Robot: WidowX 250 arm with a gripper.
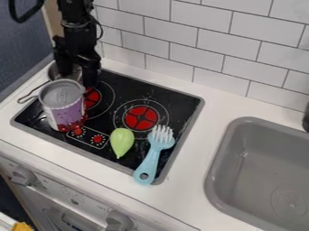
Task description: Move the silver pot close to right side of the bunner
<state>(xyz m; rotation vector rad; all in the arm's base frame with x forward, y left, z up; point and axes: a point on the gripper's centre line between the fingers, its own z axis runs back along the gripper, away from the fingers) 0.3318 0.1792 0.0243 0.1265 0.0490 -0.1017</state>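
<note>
Silver metal pot (53,72) half lost behind purple-and-white can (63,108)

From where I stand, the pot sits at the black cooktop's (107,115) back left corner, its thin handle (30,94) poking out left. The black two-finger tool (79,76) hangs right at it, hiding more; it's not gripping. The grey sink (250,167) and dark object (306,118) are cut off at the right.

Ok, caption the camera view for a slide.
Gripper at the silver pot behind a can, with a brush and a green toy on the stove.
</note>
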